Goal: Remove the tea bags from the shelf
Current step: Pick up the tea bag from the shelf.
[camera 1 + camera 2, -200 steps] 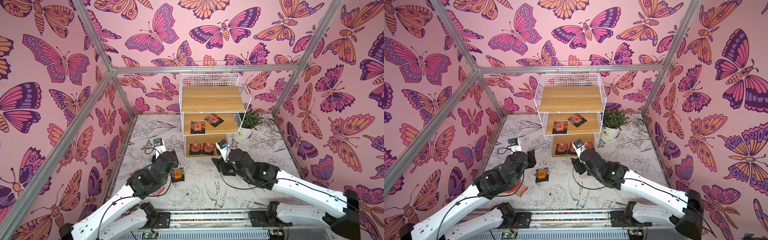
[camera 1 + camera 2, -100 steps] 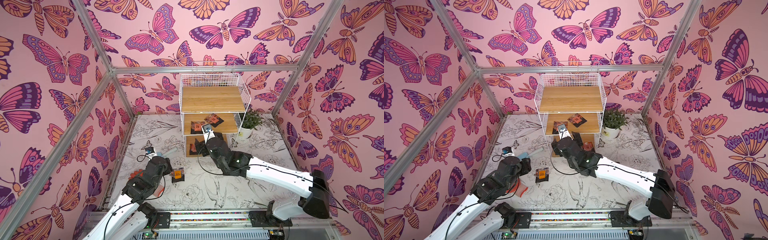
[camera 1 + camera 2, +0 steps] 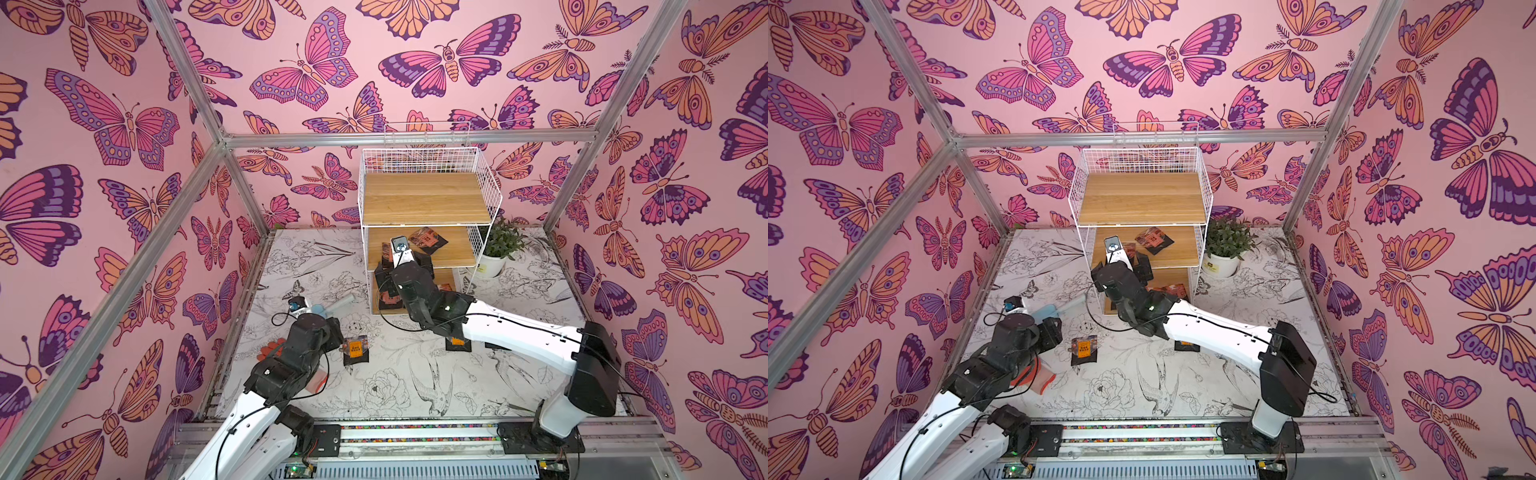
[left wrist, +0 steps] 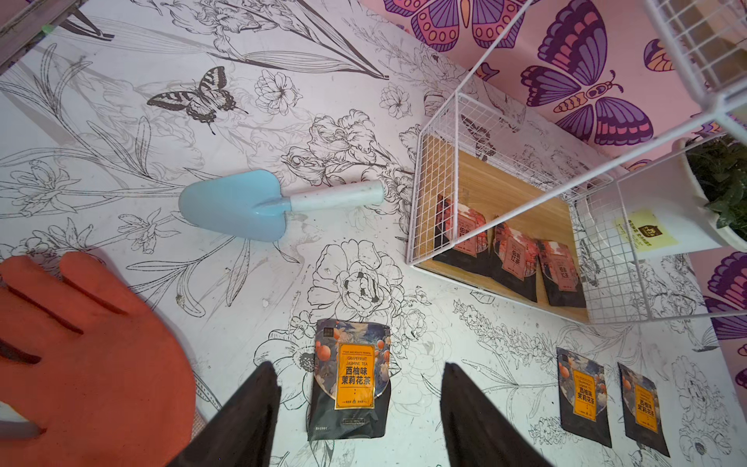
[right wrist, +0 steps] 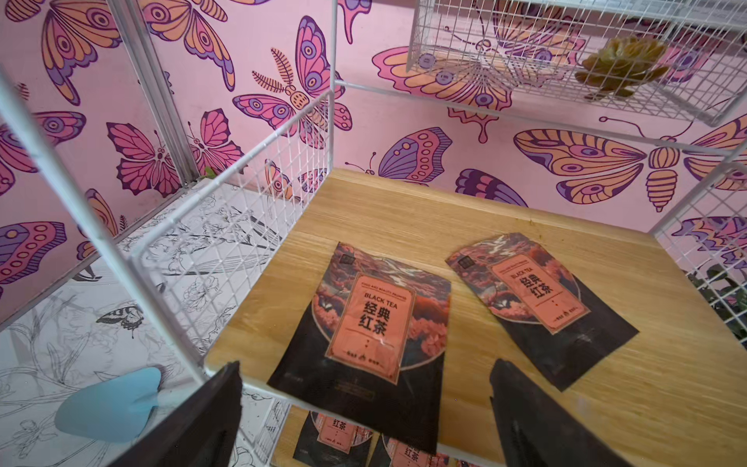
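Left gripper (image 4: 358,364) hovers in front of the shelf (image 3: 424,199), jaws apart and empty, straddling an orange-labelled tea bag (image 4: 351,376) that lies flat on the mat (image 4: 283,283). That spot reads as a drop zone, clear of the shelf's foot. Two more orange-labelled tea bags (image 4: 582,394) lie side by side on the mat, also in front of the shelf, so three seem to be out already.

Closer in, the right gripper (image 5: 366,364) is at the front edge of the shelf's middle board (image 5: 404,210), jaws spread wide and holding nothing. It lines up on the nearer reddish tea bag (image 5: 364,319), whose dark end overhangs that edge, probably the easiest place to pinch a flat sachet. A second reddish tea bag (image 5: 537,299) lies just beside it, angled and further in. Three more tea bags (image 4: 515,250) sit in a row on the shelf's bottom board (image 4: 485,182).
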`<state>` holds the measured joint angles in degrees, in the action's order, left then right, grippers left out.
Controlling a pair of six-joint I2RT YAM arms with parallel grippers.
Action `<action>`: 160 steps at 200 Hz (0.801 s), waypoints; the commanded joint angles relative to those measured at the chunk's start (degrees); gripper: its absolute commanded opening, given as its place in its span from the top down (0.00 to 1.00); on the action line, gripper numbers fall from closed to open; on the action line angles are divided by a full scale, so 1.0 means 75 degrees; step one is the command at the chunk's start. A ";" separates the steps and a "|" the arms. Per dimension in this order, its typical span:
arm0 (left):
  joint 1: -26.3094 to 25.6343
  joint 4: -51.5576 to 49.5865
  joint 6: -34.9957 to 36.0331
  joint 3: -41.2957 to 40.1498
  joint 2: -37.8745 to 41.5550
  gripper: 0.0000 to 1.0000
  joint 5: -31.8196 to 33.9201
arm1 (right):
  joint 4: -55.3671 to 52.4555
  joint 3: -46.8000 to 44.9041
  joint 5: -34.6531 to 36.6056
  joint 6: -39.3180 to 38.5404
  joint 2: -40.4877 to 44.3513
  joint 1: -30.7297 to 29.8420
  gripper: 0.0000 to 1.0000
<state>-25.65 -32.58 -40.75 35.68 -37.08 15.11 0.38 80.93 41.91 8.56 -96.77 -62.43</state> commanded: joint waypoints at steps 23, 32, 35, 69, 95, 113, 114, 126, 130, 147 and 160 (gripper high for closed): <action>0.0203 0.0153 0.0189 -0.0147 0.0034 0.33 -0.0293 | 0.0021 0.0458 -0.0297 -0.0016 -0.0392 0.0215 0.02; 0.0226 0.0157 0.0195 -0.0154 0.0045 0.33 -0.0293 | -0.0022 0.0489 -0.0384 -0.0013 -0.0441 0.0239 0.02; 0.0232 0.0149 0.0195 -0.0152 0.0045 0.33 -0.0293 | -0.0032 0.0494 -0.0408 -0.0012 -0.0453 0.0244 0.02; 0.0256 0.0207 0.0108 -0.0279 0.0115 0.33 -0.0316 | -0.0296 0.0648 -0.0733 0.0148 -0.0618 0.0367 0.02; 0.0276 0.0213 0.0099 -0.0340 0.0188 0.33 -0.0281 | -0.0681 0.0880 -0.0789 0.0182 -0.0858 0.0380 0.03; 0.0300 0.0207 0.0107 -0.0340 0.0186 0.34 -0.0269 | -0.0938 0.0968 -0.0724 0.0174 -0.1043 0.0378 0.04; 0.0301 0.0207 0.0110 -0.0340 0.0180 0.34 -0.0269 | -0.0952 0.0972 -0.0719 0.0173 -0.1048 0.0373 0.04; 0.0302 0.0199 0.0107 -0.0340 0.0175 0.34 -0.0269 | -0.1133 0.1042 -0.0659 0.0169 -0.1140 0.0380 0.05; 0.0303 0.0200 0.0110 -0.0351 0.0181 0.34 -0.0266 | -0.1203 0.1083 -0.0635 0.0171 -0.1164 0.0379 0.05; 0.0314 0.0197 0.0045 -0.0408 0.0197 0.34 -0.0240 | -0.1455 0.1140 -0.0547 0.0220 -0.1223 0.0380 0.06; 0.0314 0.0207 0.0009 -0.0441 0.0220 0.34 -0.0234 | -0.1585 0.1140 -0.0542 0.0272 -0.1252 0.0402 0.08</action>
<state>-23.70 -31.46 -40.36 33.78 -36.10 13.26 -4.73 88.62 37.06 10.04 -103.98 -59.77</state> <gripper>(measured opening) 0.660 0.936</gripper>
